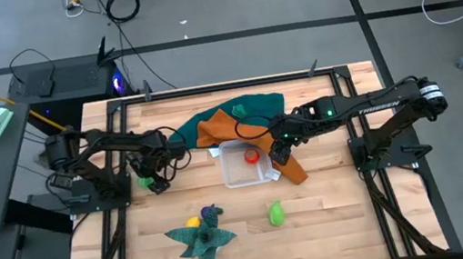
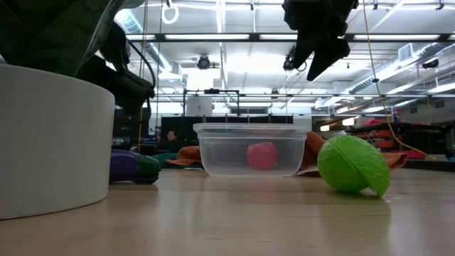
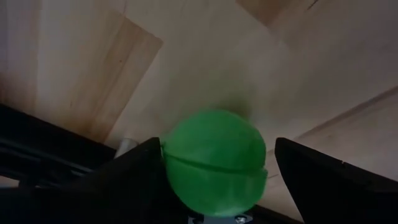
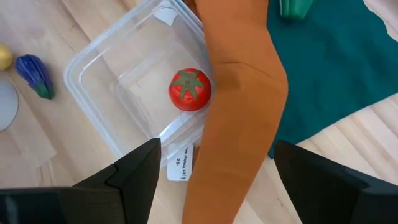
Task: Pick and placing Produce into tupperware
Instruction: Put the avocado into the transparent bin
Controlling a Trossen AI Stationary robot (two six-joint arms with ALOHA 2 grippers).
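The clear tupperware (image 1: 245, 171) stands mid-table with a red toy tomato (image 4: 189, 89) inside; it also shows in the low view (image 2: 249, 149). My right gripper (image 1: 277, 148) is open and empty above its right end (image 4: 216, 144). My left gripper (image 1: 154, 176) is at the table's left, closing on a bright green toy fruit (image 3: 214, 162). A light green piece (image 1: 275, 214) lies on the table toward the near edge. A yellow piece (image 1: 192, 222) and a purple piece (image 1: 213, 212) lie by the star-shaped dark green plant (image 1: 202, 239). My left gripper has the green toy fruit between its two fingers, pointing down at the table. One finger (image 3: 140, 168) lies against the fruit's side (image 3: 171, 155). A narrow sliver of table shows between the fruit and the other finger (image 3: 317, 180). The fruit sits at the fingertips.
The long orange cloth (image 1: 230, 130) runs from behind the tupperware along its right side (image 4: 242, 93), lying over the teal cloth (image 1: 251, 106). A white round object (image 2: 50, 142) stands close in the low view's left. Black frame rails edge the table's sides.
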